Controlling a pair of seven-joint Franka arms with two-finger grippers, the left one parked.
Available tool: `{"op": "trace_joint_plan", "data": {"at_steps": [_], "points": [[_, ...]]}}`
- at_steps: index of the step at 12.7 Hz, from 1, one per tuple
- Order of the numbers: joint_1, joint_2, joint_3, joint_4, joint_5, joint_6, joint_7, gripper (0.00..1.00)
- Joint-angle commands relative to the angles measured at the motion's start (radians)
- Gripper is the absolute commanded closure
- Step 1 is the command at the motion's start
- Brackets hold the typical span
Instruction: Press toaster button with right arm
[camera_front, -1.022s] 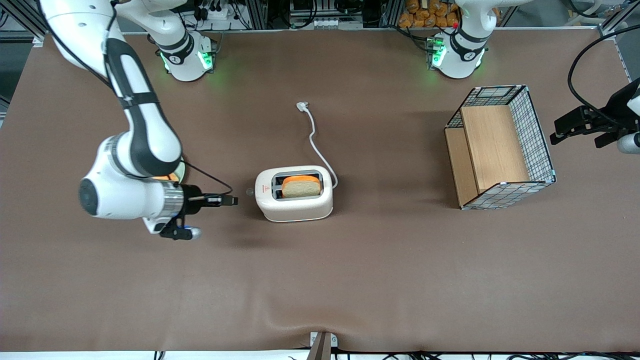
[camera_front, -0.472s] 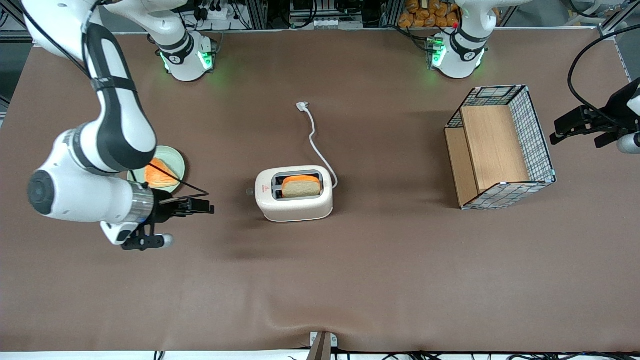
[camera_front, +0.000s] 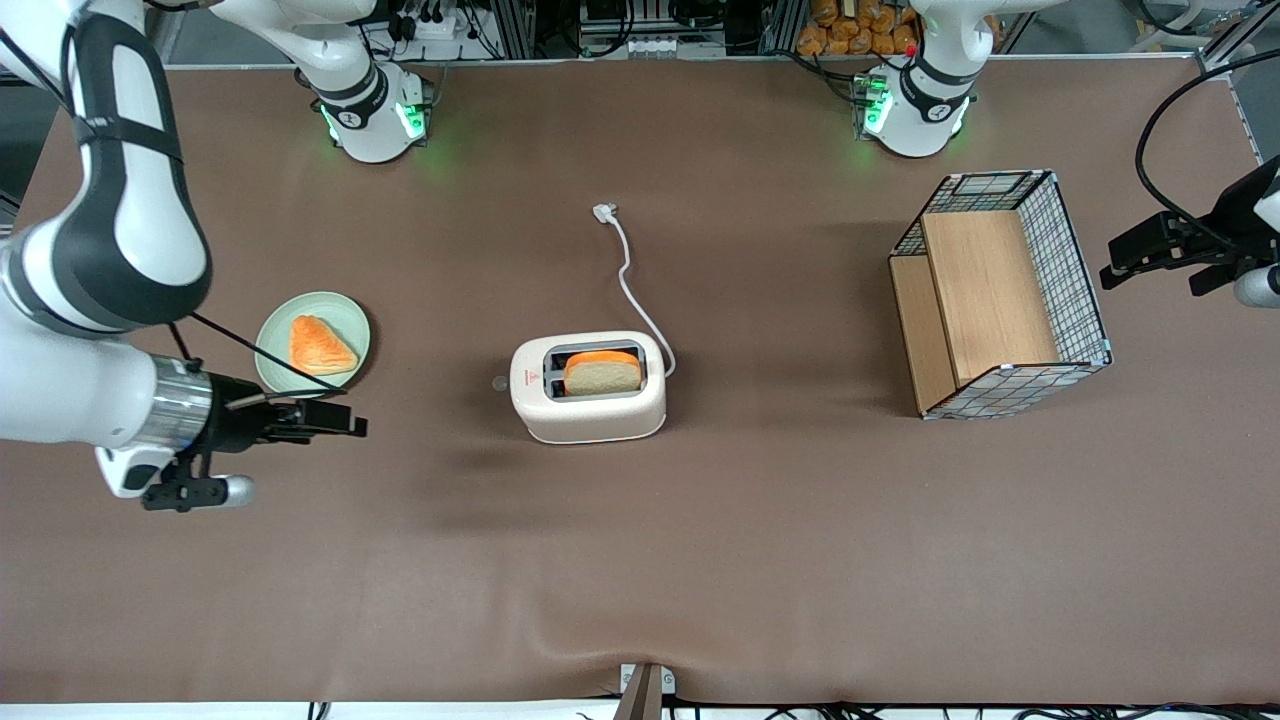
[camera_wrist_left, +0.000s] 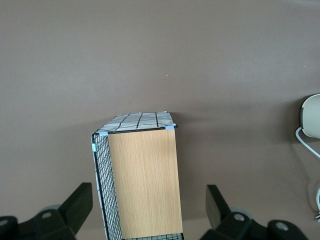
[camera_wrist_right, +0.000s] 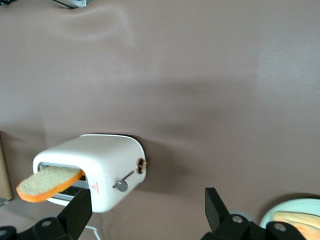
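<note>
Heads up: your gripper (camera_front: 345, 422) has its two black fingers (camera_wrist_right: 77, 212) spread wide apart with nothing between them. You can see that best in the right wrist view, where there's only bare table (camera_wrist_right: 225, 75) in the gap.

In the front view it sits at about mid-height of the frame, toward the working arm's end of the table. It's pointing mostly down at the table and is well apart from the toaster. The right arm (camera_front: 110, 230) comes down from the top edge of the frame and bends into the silver wrist ring just before the gripper.

Near the gripper, a bit farther from the front camera, is a pale green plate (camera_front: 283, 325) with an orange pastry (camera_front: 322, 345) on it.

The toaster stands dead centre in the front frame with a bread slice (camera_front: 602, 372) sticking up out of one slot. The toaster button (camera_front: 499, 382) pokes out of the narrow logo end facing your gripper, and nothing is touching it.

The white cord (camera_front: 630, 290) runs up the frame to its plug (camera_front: 604, 211). The wire-mesh wooden box (camera_front: 1000, 295) is toward the parked arm's end.
</note>
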Motion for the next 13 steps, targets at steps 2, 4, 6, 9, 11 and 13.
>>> {"op": "trace_joint_plan", "data": {"at_steps": [2, 4, 6, 9, 11, 13], "points": [[-0.037, -0.063, 0.038, 0.078, -0.111, -0.13, 0.014, 0.0], [-0.036, -0.127, 0.04, 0.078, -0.168, -0.166, 0.014, 0.0], [-0.04, -0.207, 0.03, 0.067, -0.179, -0.217, 0.028, 0.0], [-0.057, -0.314, 0.015, 0.049, -0.237, -0.346, 0.05, 0.0], [-0.059, -0.412, 0.012, -0.054, -0.25, -0.345, 0.092, 0.0], [-0.057, -0.493, -0.002, -0.161, -0.262, -0.322, 0.097, 0.0]]}}
